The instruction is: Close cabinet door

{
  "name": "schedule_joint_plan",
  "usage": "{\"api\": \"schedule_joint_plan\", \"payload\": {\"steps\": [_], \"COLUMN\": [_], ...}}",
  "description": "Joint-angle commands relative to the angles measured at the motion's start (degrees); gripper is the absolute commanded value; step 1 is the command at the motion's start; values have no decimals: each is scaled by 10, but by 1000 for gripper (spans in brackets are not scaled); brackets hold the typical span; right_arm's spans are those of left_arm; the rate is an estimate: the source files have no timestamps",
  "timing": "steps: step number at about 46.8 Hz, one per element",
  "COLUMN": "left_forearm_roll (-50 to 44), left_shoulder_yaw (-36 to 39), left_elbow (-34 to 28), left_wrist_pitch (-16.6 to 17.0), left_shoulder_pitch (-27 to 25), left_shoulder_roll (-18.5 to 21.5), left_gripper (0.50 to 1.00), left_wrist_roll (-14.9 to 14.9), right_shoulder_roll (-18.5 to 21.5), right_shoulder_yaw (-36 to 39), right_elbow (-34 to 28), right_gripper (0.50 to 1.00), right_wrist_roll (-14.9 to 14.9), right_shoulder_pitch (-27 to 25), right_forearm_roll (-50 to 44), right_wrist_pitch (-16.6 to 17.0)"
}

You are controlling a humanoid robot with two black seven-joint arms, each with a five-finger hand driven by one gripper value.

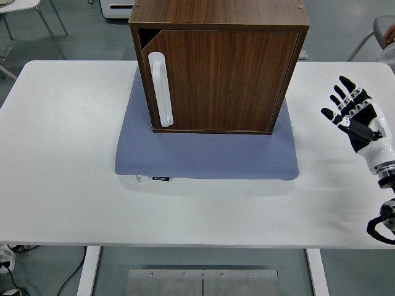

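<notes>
A dark wooden cabinet [219, 18] stands on a blue-grey mat [207, 154] at the back middle of the white table [62, 172]. Its door [228, 80] lies flush with the cabinet front, a white vertical handle [160, 89] on its left side. My right hand [350, 111] hovers over the table's right part, well to the right of the cabinet, fingers spread and holding nothing. The left arm does not show.
A white chair [24, 9] stands beyond the table at the top left. A white appliance base [117, 7] sits behind the cabinet. A person's sleeve [389, 37] shows at the top right edge. A metal plate [203, 282] lies on the floor below the table.
</notes>
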Motion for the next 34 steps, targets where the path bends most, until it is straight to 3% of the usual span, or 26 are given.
{"api": "schedule_joint_plan", "payload": {"steps": [1, 12, 34], "left_forearm_roll": [0, 0, 0], "left_shoulder_yaw": [0, 0, 0], "left_elbow": [0, 0, 1], "left_wrist_pitch": [0, 0, 0], "left_shoulder_pitch": [0, 0, 0], "left_shoulder_roll": [0, 0, 0], "left_gripper": [1000, 1000, 1000], "left_wrist_roll": [1, 0, 0], "right_shoulder_roll": [-10, -39, -41], "right_shoulder_yaw": [0, 2, 5], "right_elbow": [1, 9, 28], "right_gripper": [1000, 1000, 1000], "right_wrist_roll": [2, 6, 12], "right_shoulder_pitch": [-6, -29, -49], "right_forearm_roll": [0, 0, 0], "right_wrist_pitch": [3, 20, 19]}}
